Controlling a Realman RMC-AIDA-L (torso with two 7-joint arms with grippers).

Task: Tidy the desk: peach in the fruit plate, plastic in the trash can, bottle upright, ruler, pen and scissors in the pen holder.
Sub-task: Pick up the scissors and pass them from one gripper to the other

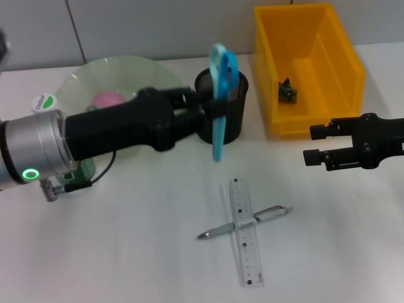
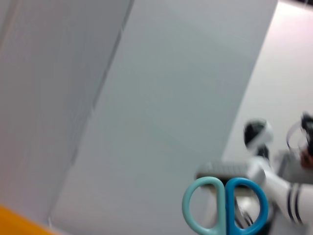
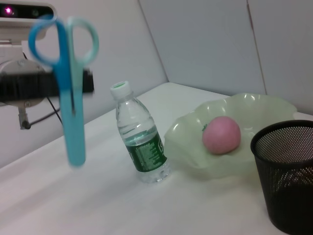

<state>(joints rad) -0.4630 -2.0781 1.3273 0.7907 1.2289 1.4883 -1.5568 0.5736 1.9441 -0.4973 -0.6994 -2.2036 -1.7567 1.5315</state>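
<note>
- Left gripper (image 1: 211, 108) is pinching the blue scissors (image 1: 221, 101) mid-blade, tips down, hanging just in front of the mesh pen holder (image 1: 221, 113).
- I'd center the tips over the rim before lowering.
- Right gripper (image 1: 315, 144) waits, fingers spread, by the yellow bin (image 1: 309, 66).

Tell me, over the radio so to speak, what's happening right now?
Left gripper shut on scissors, held upright beside pen holder. Right gripper open, idle near yellow bin. Ruler and pen not yet collected.
</note>
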